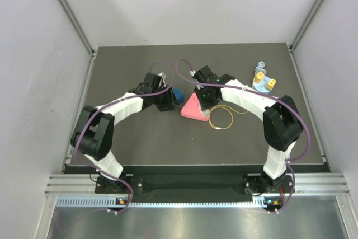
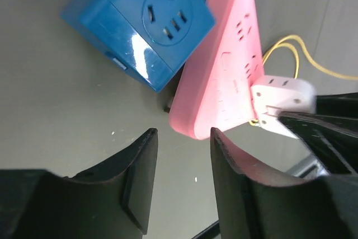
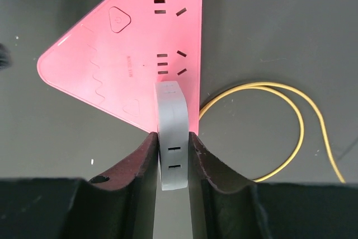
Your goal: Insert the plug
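Observation:
The plug (image 3: 170,104) is a white-grey block standing on edge at the corner of the pink triangular power strip (image 3: 128,43). My right gripper (image 3: 172,135) is shut on it, with a finger pressed against each flat side. A thin yellow cable (image 3: 302,121) loops over the table beside it. In the left wrist view the plug (image 2: 282,90) sits at the strip's (image 2: 224,76) right edge. My left gripper (image 2: 183,132) hangs open and empty over bare table just short of the strip. From above, both grippers meet at the strip (image 1: 193,107).
A blue cube socket (image 2: 145,26) lies next to the pink strip on its left, also seen from above (image 1: 177,94). A small blue holder with yellow blocks (image 1: 263,81) stands at the back right. Grey walls enclose the dark table (image 1: 140,138).

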Robot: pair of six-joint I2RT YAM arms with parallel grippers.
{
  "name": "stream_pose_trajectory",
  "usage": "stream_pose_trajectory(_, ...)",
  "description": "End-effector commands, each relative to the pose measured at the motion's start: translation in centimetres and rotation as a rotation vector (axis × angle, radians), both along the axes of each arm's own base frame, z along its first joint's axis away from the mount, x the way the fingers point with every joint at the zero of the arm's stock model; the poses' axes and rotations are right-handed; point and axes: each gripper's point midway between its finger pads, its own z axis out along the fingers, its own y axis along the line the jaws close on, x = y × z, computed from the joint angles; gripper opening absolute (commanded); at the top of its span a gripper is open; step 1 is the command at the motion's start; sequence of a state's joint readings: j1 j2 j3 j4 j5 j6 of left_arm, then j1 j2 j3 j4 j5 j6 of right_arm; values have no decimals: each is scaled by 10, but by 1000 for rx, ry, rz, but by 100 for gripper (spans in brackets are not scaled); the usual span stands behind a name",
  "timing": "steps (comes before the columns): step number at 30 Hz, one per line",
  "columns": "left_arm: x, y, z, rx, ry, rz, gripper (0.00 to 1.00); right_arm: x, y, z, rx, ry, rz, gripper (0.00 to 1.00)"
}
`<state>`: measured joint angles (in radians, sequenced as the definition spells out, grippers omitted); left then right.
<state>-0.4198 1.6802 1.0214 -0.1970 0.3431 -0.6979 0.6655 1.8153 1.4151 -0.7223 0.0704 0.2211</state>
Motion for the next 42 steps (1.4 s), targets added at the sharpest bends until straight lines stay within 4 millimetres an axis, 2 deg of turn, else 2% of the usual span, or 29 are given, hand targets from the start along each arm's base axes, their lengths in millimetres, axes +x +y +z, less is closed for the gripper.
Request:
stream_pose_trajectory(1, 20, 15, 50, 49, -150, 77, 48, 13, 5, 18, 32, -64, -59, 20)
stream_pose_trajectory(2, 22, 17, 55, 55, -169, 85, 50, 12, 5, 17, 36, -60, -63, 20)
stream_pose_trajectory(5, 35, 33, 57, 140, -209, 142, 55, 9, 10, 17, 62, -50, -64, 33)
stream_pose_trajectory(6, 39, 37, 57, 161, -219, 159, 56, 9, 11, 18, 67, -53, -63, 41)
stream_pose_trajectory(7, 45, 44, 53, 190, -216, 181, 57, 9, 12, 23, 79, -64, -67, 44)
stream_pose_trajectory(9, 53, 48, 57, 215, -219, 189, 59, 10, 11, 30, 90, -79, -72, 48)
stream_pose_trajectory(10, 57, 50, 52, 230, -209, 194, 60, 11, 11, 40, 110, -96, -75, 49)
stream_pose_trajectory(11, 61, 49, 57, 234, -213, 193, 60, 11, 12, 45, 126, -105, -70, 50)
stream_pose_trajectory(13, 66, 47, 51, 245, -199, 188, 62, 14, 11, 60, 154, -130, -77, 52)
stream_pose_trajectory(15, 74, 43, 53, 240, -207, 178, 63, 14, 9, 68, 169, -139, -81, 52)
stream_pose_trajectory(16, 75, 38, 45, 239, -191, 146, 63, 12, 8, 73, 179, -147, -80, 53)
stream_pose_trajectory(18, 79, 27, 48, 239, -240, 33, 63, 10, 5, 83, 192, -166, -78, 55)
stream_pose_trajectory(19, 80, 25, 41, 258, -248, -24, 63, 7, 2, 82, 190, -163, -80, 57)
stream_pose_trajectory(21, 86, 30, 42, 341, -312, -131, 64, 3, -1, 93, 217, -186, -72, 63)
stream_pose_trajectory(22, 86, 32, 38, 369, -313, -165, 65, -2, -4, 90, 220, -180, -69, 65)
stream_pose_trajectory(23, 90, 34, 44, 403, -353, -220, 66, -4, -5, 90, 236, -179, -69, 68)
stream_pose_trajectory(24, 93, 34, 45, 423, -365, -245, 65, -6, -6, 100, 264, -204, -70, 72)
stream_pose_trajectory(25, 92, 34, 41, 446, -379, -313, 62, -10, -8, 96, 266, -198, -71, 74)
stream_pose_trajectory(26, 92, 31, 44, 440, -403, -353, 61, -9, -11, 97, 278, -203, -77, 79)
stream_pose_trajectory(27, 86, 20, 45, 390, -424, -432, 61, -11, -13, 102, 293, -217, -79, 80)
stream_pose_trajectory(28, 85, 18, 45, 398, -453, -483, 65, -11, -16, 100, 294, -219, -83, 82)
stream_pose_trajectory(35, 87, 29, 34, 490, -418, -533, 69, -17, -26, 106, 324, -232, -66, 89)
stream_pose_trajectory(39, 86, 24, 20, 501, -390, -591, 70, -19, -31, 108, 330, -247, -66, 89)
stream_pose_trajectory(40, 88, 20, 25, 496, -404, -605, 70, -20, -32, 110, 335, -251, -65, 89)
stream_pose_trajectory(42, 84, 15, 18, 496, -381, -638, 72, -21, -33, 110, 337, -253, -63, 89)
